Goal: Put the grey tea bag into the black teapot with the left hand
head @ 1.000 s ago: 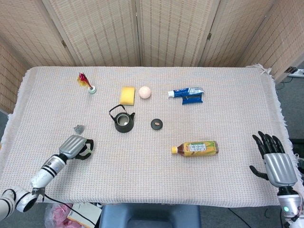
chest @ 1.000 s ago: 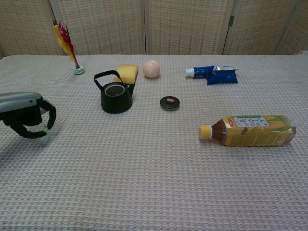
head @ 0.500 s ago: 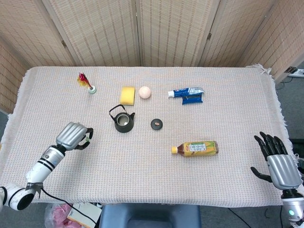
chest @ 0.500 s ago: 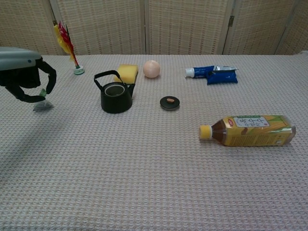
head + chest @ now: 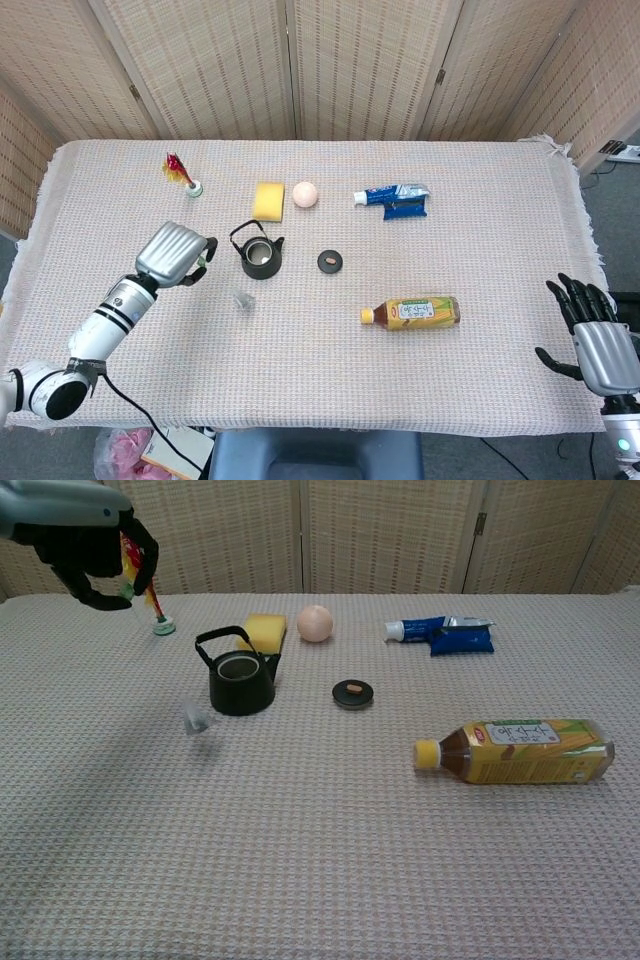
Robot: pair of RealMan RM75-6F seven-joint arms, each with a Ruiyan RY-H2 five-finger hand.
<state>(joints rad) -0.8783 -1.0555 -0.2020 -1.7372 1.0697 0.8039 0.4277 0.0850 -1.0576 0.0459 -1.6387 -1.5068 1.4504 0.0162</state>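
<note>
My left hand is raised above the table left of the black teapot, its fingers curled and pinching a small green tag. The grey tea bag dangles below the hand on its string, in the air. In the chest view the left hand is high at the top left, and the tea bag hangs just left of the lidless teapot. My right hand stays over the table's right edge, fingers spread, holding nothing.
The teapot lid lies right of the pot. A yellow sponge and a peach ball sit behind it. A shuttlecock stands far left, a blue tube at the back, and a tea bottle lies at the front right.
My left hand has lifted and moved right toward the teapot, carrying the tea bag off the cloth; the bag now swings below it. My right hand has barely moved.
</note>
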